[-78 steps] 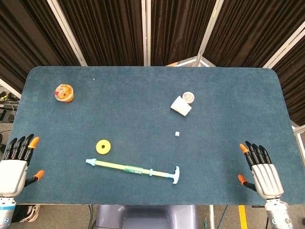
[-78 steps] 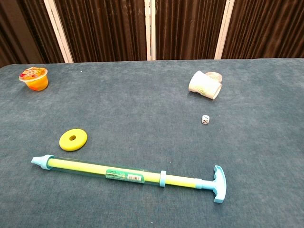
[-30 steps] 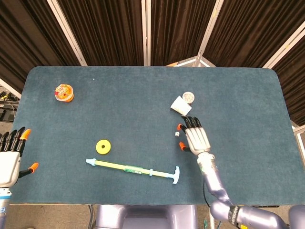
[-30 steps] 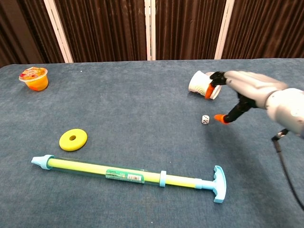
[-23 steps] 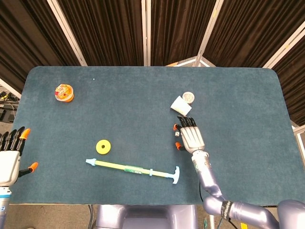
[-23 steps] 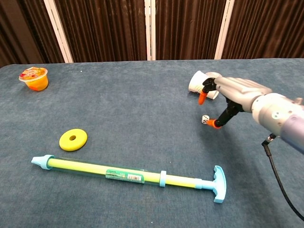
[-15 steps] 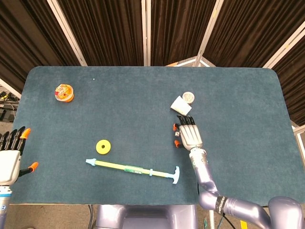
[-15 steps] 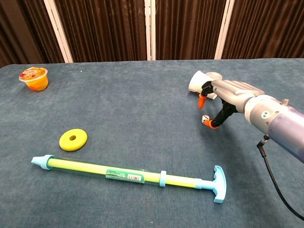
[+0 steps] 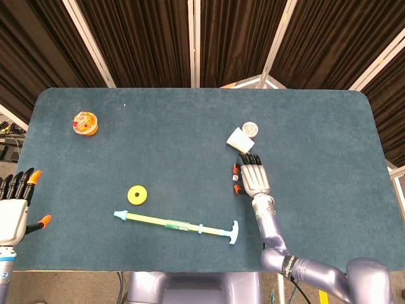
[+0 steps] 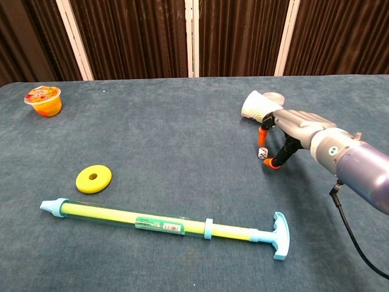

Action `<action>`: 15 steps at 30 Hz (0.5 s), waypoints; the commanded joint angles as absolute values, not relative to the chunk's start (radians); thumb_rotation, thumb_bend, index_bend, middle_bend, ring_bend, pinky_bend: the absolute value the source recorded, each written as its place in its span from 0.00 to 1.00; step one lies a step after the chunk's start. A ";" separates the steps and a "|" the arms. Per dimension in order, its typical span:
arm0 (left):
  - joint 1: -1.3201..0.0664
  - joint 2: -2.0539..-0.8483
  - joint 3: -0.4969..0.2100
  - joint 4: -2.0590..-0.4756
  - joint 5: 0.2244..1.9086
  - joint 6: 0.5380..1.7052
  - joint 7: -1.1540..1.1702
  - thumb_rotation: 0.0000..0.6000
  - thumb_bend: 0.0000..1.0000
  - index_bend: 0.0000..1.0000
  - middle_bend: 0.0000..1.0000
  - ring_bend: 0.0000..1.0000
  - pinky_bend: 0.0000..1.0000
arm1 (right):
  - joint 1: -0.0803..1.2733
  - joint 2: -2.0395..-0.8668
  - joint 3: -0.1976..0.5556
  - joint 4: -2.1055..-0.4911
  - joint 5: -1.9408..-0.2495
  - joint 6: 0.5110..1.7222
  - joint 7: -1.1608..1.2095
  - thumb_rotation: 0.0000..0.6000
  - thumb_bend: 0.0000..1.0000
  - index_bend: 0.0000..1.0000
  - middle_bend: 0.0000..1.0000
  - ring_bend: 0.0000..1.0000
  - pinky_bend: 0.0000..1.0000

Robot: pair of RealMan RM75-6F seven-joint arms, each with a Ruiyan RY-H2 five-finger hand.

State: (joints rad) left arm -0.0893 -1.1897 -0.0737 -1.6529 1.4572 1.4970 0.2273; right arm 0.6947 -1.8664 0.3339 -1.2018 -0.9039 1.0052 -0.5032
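Right hand (image 10: 285,131) now lower, fingers spread astride plainly visible die (image 10: 262,152), grip unclear.

On the surface (image 9: 316,126) lie one small white die (image 10: 262,152), one white paper cup (image 10: 258,107) tipped on its side, and one small round lidded container (image 9: 251,129) just behind the cup. There are also one yellow ring (image 10: 93,178), one long yellow-and-blue plastic water pump (image 10: 164,225) and one orange jelly cup (image 10: 43,100). Two robot hands show: one left hand (image 9: 14,212) and one right hand (image 9: 253,178).
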 commanded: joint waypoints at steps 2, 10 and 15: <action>-0.090 -1.190 -0.073 -1.653 1.456 1.496 0.228 1.00 0.05 0.00 0.00 0.00 0.00 | 0.701 -1.876 0.330 -1.187 -0.901 1.003 -0.498 1.00 0.22 0.46 0.11 0.00 0.00; -0.091 -1.188 -0.073 -1.652 1.453 1.496 0.223 1.00 0.05 0.00 0.00 0.00 0.00 | 0.717 -1.899 0.330 -1.143 -0.893 0.996 -0.485 1.00 0.28 0.48 0.13 0.00 0.00; -0.094 -1.188 -0.072 -1.653 1.454 1.495 0.221 1.00 0.05 0.00 0.00 0.00 0.00 | 0.719 -1.909 0.326 -1.120 -0.884 0.988 -0.475 1.00 0.36 0.52 0.15 0.00 0.00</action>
State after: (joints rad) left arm -0.0935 -1.1878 -0.0725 -1.6528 1.4535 1.4952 0.2212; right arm 0.7191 -1.9078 0.3266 -1.1207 -0.8841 0.9874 -0.4776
